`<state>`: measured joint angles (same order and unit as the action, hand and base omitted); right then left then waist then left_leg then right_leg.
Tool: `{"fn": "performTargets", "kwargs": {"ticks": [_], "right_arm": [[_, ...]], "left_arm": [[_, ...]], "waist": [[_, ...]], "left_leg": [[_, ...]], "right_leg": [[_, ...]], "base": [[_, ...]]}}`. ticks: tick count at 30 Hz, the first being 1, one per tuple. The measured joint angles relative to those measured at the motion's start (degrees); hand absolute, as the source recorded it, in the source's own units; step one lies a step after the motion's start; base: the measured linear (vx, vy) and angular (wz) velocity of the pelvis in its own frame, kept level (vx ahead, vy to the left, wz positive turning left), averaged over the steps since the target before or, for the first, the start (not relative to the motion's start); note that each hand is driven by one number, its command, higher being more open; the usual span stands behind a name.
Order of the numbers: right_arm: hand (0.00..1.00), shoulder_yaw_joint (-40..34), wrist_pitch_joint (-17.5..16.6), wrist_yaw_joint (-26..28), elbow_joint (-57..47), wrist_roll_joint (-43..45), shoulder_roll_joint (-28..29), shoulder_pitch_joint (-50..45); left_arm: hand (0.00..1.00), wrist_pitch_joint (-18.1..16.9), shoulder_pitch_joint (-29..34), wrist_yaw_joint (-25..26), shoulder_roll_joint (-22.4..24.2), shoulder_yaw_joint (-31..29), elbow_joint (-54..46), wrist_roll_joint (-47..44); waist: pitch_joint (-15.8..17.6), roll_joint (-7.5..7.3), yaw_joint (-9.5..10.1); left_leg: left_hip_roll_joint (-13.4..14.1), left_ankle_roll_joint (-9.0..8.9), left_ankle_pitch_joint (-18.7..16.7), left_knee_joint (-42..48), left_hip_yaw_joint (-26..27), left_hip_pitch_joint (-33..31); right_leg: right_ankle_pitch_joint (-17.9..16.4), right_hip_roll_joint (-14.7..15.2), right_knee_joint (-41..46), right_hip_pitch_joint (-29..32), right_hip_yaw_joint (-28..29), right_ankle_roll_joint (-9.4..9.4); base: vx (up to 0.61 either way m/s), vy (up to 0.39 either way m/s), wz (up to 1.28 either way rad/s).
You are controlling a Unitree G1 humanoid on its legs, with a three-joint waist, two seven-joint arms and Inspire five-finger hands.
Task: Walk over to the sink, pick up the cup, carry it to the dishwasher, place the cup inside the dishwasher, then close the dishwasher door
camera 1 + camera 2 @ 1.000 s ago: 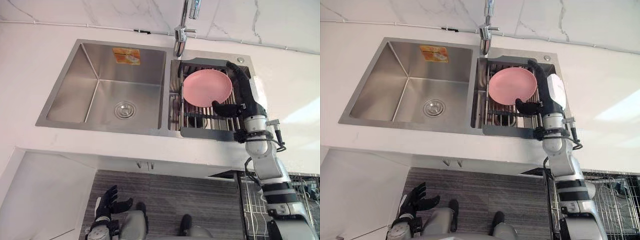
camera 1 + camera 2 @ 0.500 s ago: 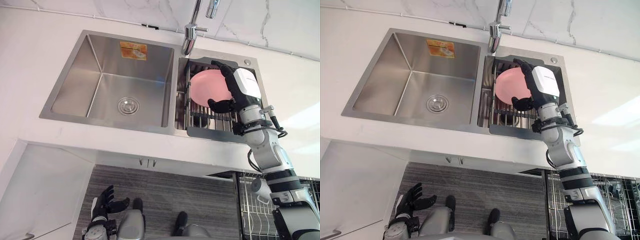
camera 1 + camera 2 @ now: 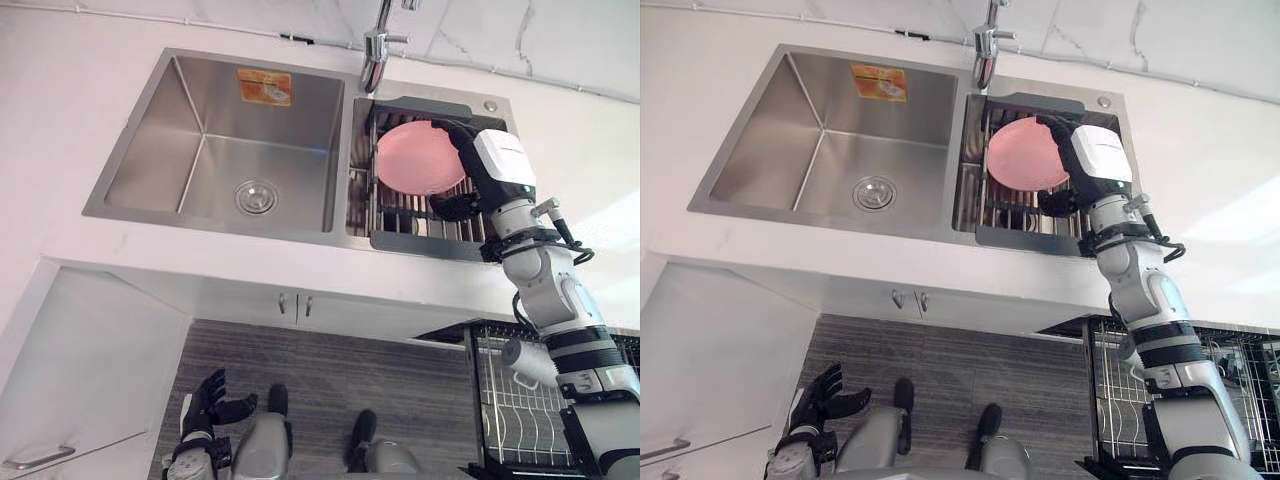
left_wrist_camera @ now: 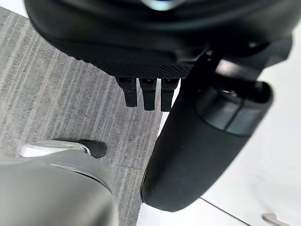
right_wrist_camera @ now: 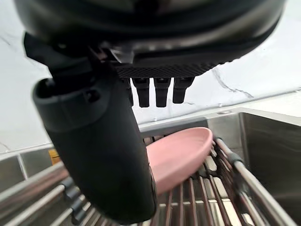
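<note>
Sink rack (image 3: 415, 243): right hand (image 3: 500, 165) by pink plate (image 3: 415, 158), fingers (image 5: 161, 94) straight; left hand (image 3: 205, 400) low, spread.

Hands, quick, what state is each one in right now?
Left hand: open, holding nothing.
Right hand: open, at the plate's edge, not gripping it.

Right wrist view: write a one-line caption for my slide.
Right hand open beside the pink plate, which rests tilted on the wire rack.
</note>
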<state>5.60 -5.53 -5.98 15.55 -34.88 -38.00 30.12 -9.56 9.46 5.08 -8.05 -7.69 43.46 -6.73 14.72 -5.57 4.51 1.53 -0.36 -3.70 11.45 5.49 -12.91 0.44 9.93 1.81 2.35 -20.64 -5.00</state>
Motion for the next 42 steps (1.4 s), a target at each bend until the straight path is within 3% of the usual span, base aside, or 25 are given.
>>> {"fn": "performTargets", "kwargs": {"ticks": [9,17,18,27,31,34,42], "right_arm": [[0.90,2.14,2.25,-0.05,6.82,-1.82,-1.09,6.37],[0.90,4.85,4.00,-2.06,11.94,-6.03,-1.11,15.17],[0.30,5.14,4.03,-2.09,12.92,-6.35,-1.11,16.02],[0.30,6.17,4.28,-3.29,15.17,-7.50,-1.12,19.52],[0.30,5.84,4.23,-7.60,14.94,-7.44,-1.12,21.76],[0.30,5.73,4.13,-7.85,14.45,-7.45,-1.12,22.62],[0.30,0.79,2.32,-7.97,-0.57,-7.45,-1.16,10.85]], "left_arm": [[0.90,0.03,-1.06,0.06,0.10,-0.90,-0.02,-0.03],[0.90,-0.02,-2.98,1.28,0.46,-0.84,-0.20,-0.15],[0.90,-0.04,-3.23,1.31,0.47,-0.83,-0.21,-0.30],[0.90,-0.88,-4.73,2.23,0.81,0.09,-0.33,-1.81],[0.90,-0.89,-5.45,2.23,1.90,0.32,-0.25,-2.34],[0.90,-0.89,-5.67,2.24,1.99,0.32,-0.24,-2.34],[0.90,-0.89,-6.07,2.24,1.89,0.29,-0.52,-2.21]], "waist": [[2.46,0.18,-0.09],[4.97,1.25,0.77],[5.07,1.36,1.05],[6.61,2.36,0.97],[7.35,3.36,1.14],[7.40,3.46,1.41],[7.38,3.40,0.67]], "left_leg": [[0.46,0.14,-0.09,2.39,-0.83,-2.74],[0.61,0.38,-1.13,5.69,-1.60,-6.33],[0.60,0.39,-1.14,5.82,-1.66,-6.80],[0.97,0.30,-1.02,6.37,-2.25,-8.20],[1.18,0.14,-0.71,6.23,-2.47,-8.45],[1.26,0.01,-0.45,5.98,-2.49,-8.15],[1.35,-0.07,-0.57,4.81,-0.94,-5.28]], "right_leg": [[-0.14,-0.28,0.40,1.30,-0.73,-0.21],[-0.13,-0.45,1.14,3.27,-1.35,-0.20],[-0.12,-0.46,1.14,3.64,-1.38,-0.19],[-0.07,-0.96,1.23,4.59,-1.66,-0.19],[-0.06,-1.24,1.24,4.81,-1.83,-0.18],[-0.06,-1.34,1.14,4.72,-1.77,-0.18],[-0.02,-1.07,1.16,2.89,-0.46,-0.13]], "base": [[-0.03,-0.010,0.04],[-0.01,0.004,0.03],[-0.01,0.005,0.04],[-0.03,-0.008,0.01],[0.00,0.000,0.00],[0.03,-0.007,0.01],[0.01,0.006,-0.03]]}}
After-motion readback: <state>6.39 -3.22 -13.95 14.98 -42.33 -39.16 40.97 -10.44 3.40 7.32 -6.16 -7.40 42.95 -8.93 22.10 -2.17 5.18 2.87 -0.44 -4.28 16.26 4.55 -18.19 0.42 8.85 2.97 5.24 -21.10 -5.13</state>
